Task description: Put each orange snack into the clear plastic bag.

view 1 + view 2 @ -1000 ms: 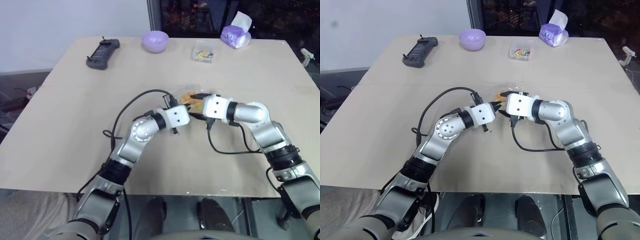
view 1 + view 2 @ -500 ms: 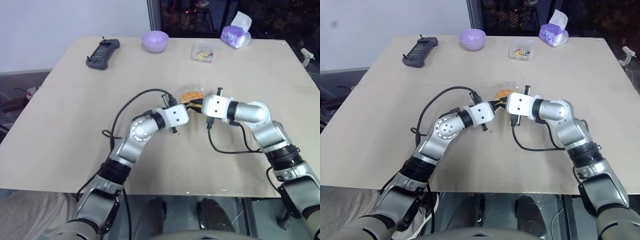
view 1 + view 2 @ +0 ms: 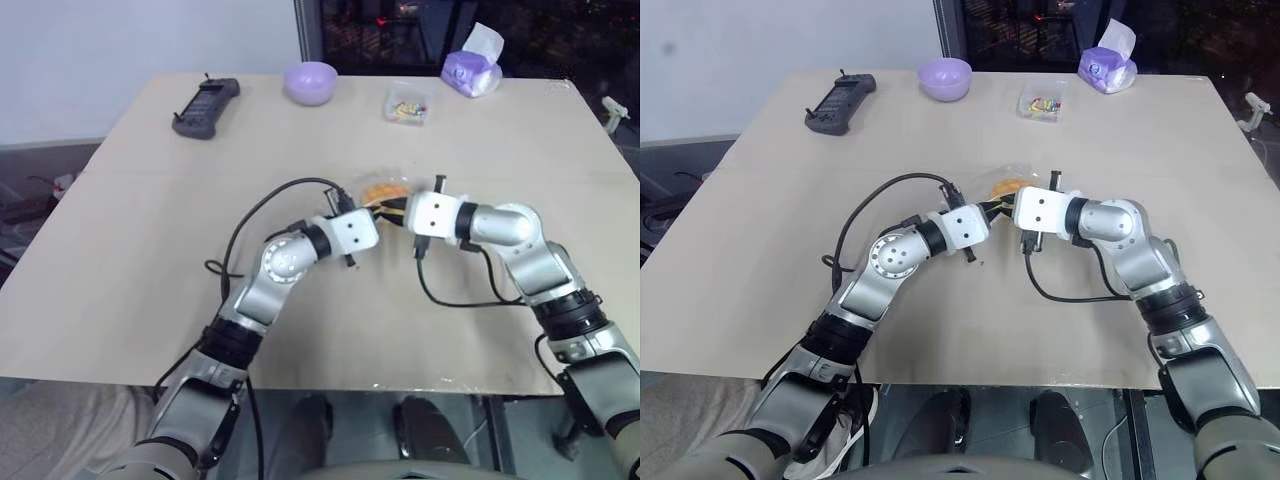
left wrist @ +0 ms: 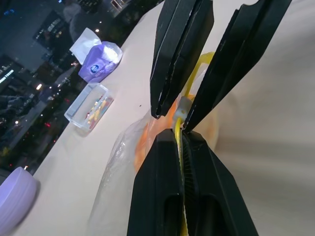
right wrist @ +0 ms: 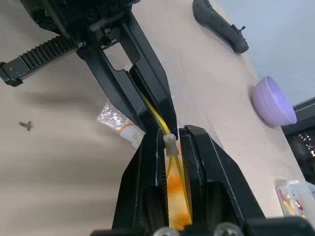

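The clear plastic bag (image 3: 372,186) lies crumpled at mid-table, and the orange snack (image 3: 384,191) shows through its plastic. In the left wrist view the snack (image 4: 145,143) sits inside the crinkly bag (image 4: 115,160), behind the yellow seal strip (image 4: 193,83). My left gripper (image 3: 380,212) is shut on that strip from the left. Tip to tip with it, my right gripper (image 3: 393,211) is shut on the same strip at its small white slider (image 5: 170,144). The right wrist view has the snack (image 5: 176,196) just beyond my right gripper (image 5: 170,139).
Along the far edge of the table (image 3: 150,260) stand a black handheld controller (image 3: 205,106), a purple bowl (image 3: 310,81), a small clear box of colourful bits (image 3: 407,104) and a purple tissue pack (image 3: 471,66). Black cables loop beside both forearms.
My right gripper has shut on the bag's seal strip and now hides less of the snack. The left gripper has kept its grip, and neither arm has moved.
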### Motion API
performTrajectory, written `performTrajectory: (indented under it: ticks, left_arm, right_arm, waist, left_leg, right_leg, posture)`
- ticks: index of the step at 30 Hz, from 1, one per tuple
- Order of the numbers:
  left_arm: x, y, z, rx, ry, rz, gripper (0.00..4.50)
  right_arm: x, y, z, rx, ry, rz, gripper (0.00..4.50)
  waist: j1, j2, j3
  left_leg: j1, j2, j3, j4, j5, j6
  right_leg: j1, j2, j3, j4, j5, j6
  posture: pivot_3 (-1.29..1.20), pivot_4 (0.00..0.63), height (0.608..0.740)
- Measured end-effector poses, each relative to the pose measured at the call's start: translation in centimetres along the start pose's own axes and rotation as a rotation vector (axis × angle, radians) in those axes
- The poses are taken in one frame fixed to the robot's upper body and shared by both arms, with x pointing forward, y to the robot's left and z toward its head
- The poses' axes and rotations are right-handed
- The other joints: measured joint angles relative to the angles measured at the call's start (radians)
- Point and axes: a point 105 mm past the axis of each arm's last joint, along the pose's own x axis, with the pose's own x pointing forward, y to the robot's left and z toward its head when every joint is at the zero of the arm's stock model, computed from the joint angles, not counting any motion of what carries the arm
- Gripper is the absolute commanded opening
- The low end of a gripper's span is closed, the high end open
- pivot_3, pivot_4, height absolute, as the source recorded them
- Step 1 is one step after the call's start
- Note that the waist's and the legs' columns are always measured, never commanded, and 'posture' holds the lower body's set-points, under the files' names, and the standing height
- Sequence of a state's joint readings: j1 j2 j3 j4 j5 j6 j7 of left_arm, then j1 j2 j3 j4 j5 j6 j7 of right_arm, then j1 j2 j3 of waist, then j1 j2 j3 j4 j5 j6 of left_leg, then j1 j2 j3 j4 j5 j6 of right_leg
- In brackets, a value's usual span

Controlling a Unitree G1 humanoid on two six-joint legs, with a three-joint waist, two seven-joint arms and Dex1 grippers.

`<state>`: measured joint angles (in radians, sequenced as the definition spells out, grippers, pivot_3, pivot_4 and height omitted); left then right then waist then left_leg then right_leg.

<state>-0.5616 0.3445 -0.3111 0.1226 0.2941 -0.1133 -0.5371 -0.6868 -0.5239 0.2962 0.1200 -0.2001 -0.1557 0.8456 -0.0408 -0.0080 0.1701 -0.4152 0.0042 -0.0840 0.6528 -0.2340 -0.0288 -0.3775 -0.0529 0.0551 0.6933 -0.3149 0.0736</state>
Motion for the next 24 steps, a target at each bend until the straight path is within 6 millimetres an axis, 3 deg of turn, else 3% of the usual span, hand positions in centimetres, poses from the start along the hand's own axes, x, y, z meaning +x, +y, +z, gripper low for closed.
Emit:
performTrajectory:
  ticks: [19, 21, 24]
  left_arm:
    - [0.08, -0.15, 0.09, -0.001, -0.003, -0.005, 0.0]
    - [0.08, -0.15, 0.09, -0.001, -0.003, -0.005, 0.0]
    - [0.08, -0.17, 0.08, -0.001, -0.003, -0.006, 0.0]
  right_arm:
    - [-0.38, 0.24, -0.66, -0.03, 0.027, 0.027, 0.58]
    - [-0.37, 0.24, -0.66, -0.03, 0.027, 0.027, 0.05]
    - [-0.38, 0.23, -0.67, -0.03, 0.028, 0.026, 0.02]
  waist:
    - [0.0, 0.0, 0.0]
    - [0.0, 0.0, 0.0]
    - [0.0, 0.0, 0.0]
  left_leg:
    - [0.0, 0.0, 0.0, 0.0, 0.0, 0.0]
    - [0.0, 0.0, 0.0, 0.0, 0.0, 0.0]
    - [0.0, 0.0, 0.0, 0.0, 0.0, 0.0]
  right_leg:
    - [0.0, 0.0, 0.0, 0.0, 0.0, 0.0]
    - [0.0, 0.0, 0.0, 0.0, 0.0, 0.0]
    - [0.0, 0.0, 0.0, 0.0, 0.0, 0.0]
  posture:
    - [0.0, 0.15, 0.74]
    - [0.0, 0.15, 0.74]
    - [0.0, 0.15, 0.74]
